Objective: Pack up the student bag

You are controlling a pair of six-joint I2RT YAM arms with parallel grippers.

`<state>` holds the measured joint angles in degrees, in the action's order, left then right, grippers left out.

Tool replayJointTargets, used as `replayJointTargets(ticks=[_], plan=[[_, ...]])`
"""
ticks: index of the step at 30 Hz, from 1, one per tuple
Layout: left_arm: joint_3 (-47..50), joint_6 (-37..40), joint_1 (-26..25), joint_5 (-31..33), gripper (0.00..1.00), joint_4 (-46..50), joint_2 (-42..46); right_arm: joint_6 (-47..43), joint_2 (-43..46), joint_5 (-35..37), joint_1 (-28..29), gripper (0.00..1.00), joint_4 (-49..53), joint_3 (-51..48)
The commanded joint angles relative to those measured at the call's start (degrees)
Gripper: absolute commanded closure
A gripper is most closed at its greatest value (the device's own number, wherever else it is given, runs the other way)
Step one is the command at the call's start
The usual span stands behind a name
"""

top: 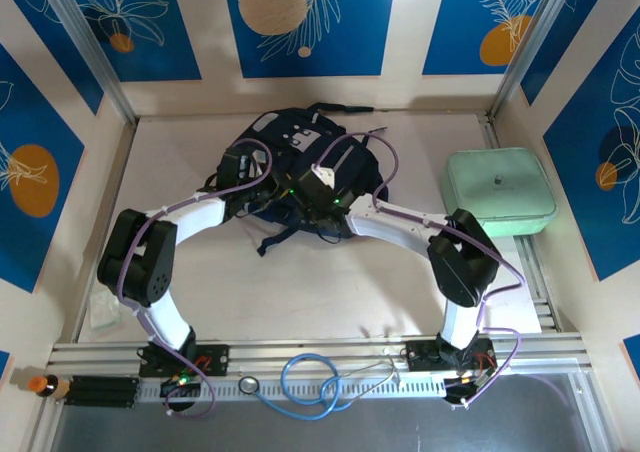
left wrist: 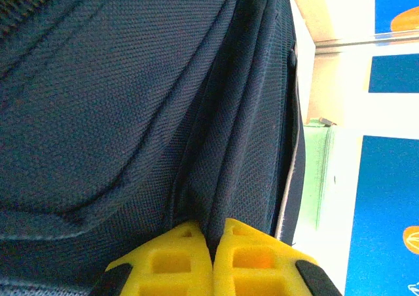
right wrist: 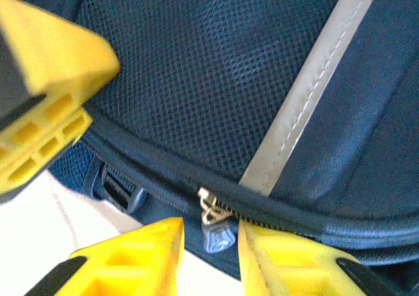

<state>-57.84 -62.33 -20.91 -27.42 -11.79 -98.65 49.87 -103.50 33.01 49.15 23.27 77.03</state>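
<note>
- While both arms reached out over the table [top: 300, 292], the student bag [top: 300, 132] lay at the middle of its far edge, with dark straps trailing toward the near edge.
- Beside the slider, where a pale stripe [right wrist: 314, 86] crossed the mesh panel, the bag's zip teeth were meshed shut. What the bag held could not be told.
- The left gripper [left wrist: 213, 260] was clenched, its yellow fingers pressed together on a raised fold of the bag's navy fabric.
- The right gripper [right wrist: 209, 225] stood narrowly parted at the bag's zipped seam, with one finger on each side of the zip pull [right wrist: 216, 236] (a small grey tab hanging from a brass slider). A sliver of gap showed, so nothing was gripped.
- A mint-green case [top: 498, 190] sat by the table's right edge toward the far right corner, well apart from the bag. Its lid was down and its contents were hidden.
- A blue stethoscope [top: 305, 382] lay coiled along the near edge, between the two arm bases.
</note>
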Motion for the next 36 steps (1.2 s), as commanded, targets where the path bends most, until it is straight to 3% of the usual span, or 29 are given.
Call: replayJointTargets(ticks=[1, 9, 12, 17, 28, 32, 36], plan=[[-0.9, 0.1, -0.4, -2.9, 1.00, -7.1, 0.7, 2.3, -2.2, 3.8, -0.8, 0.74, 3.3, 2.5], [-1.3, 0.3, -0.2, -3.5, 1.00, -7.3, 1.0, 1.8, -4.8, 5.2, -1.0, 0.81, 6.6, 5.7], [-1.3, 0.6, 0.1, -3.2, 1.00, -6.9, 1.0, 1.4, -3.8, 5.5, -1.1, 0.88, 6.6, 4.4], [-1.3, 2.5, 1.2, -1.7, 1.00, -5.3, 1.2, -0.6, 0.6, 6.0, -1.5, 0.95, 6.9, 0.3], [-1.5, 5.6, 5.2, -0.7, 1.00, -3.9, 0.2, -5.8, 11.9, 4.0, -8.1, 0.95, 4.6, -14.8], [-1.4, 7.7, 6.3, 0.4, 1.00, -1.6, -0.3, -13.2, 11.1, -5.5, -15.3, 0.97, 3.4, -12.4], [-0.3, 9.1, 8.0, 0.6, 1.00, -0.5, 0.0, -23.3, 7.2, -16.1, -17.0, 0.98, 1.3, -7.0]])
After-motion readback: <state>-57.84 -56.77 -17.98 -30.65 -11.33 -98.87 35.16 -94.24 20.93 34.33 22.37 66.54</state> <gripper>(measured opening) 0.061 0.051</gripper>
